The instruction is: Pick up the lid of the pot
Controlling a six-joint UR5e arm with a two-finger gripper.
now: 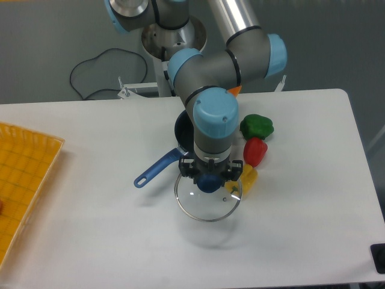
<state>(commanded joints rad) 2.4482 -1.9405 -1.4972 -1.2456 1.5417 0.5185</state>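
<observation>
A glass pot lid (pixel 207 201) with a metal rim and a blue knob hangs a little above the white table, with its shadow below it. My gripper (pixel 209 180) points straight down and is shut on the blue knob. Behind the lid sits a dark pot (pixel 182 130) with a blue handle (pixel 156 169) pointing to the front left; the arm's wrist hides most of the pot.
A green pepper (pixel 257 126), a red pepper (pixel 255 150) and a yellow pepper (pixel 248 178) lie just right of the gripper. A yellow tray (pixel 24 180) occupies the table's left edge. The arm's base and a black cable (pixel 102 72) stand at the back.
</observation>
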